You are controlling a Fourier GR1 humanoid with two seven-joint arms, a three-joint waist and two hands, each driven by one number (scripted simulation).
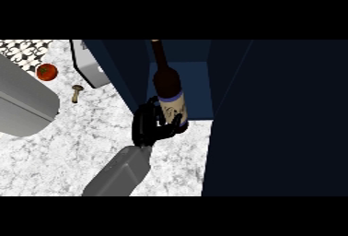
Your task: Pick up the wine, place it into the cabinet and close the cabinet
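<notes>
Dark wine bottle point(168, 87), cream label, blue band

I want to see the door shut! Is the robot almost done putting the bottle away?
About halfway. Done: the bottle is picked up. Happening now: one hand is curled round its lower part and holds it at the open cabinet, part way in; I can't tell if it stands on the shelf. Left: letting go, pulling the hand out, and shutting the door, which is wide open.

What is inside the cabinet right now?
The wine bottle stands at the cabinet's open front, with the hand curled round its labelled lower part. Blue interior shows beside it. The bottle's base is hidden by the hand.
</notes>
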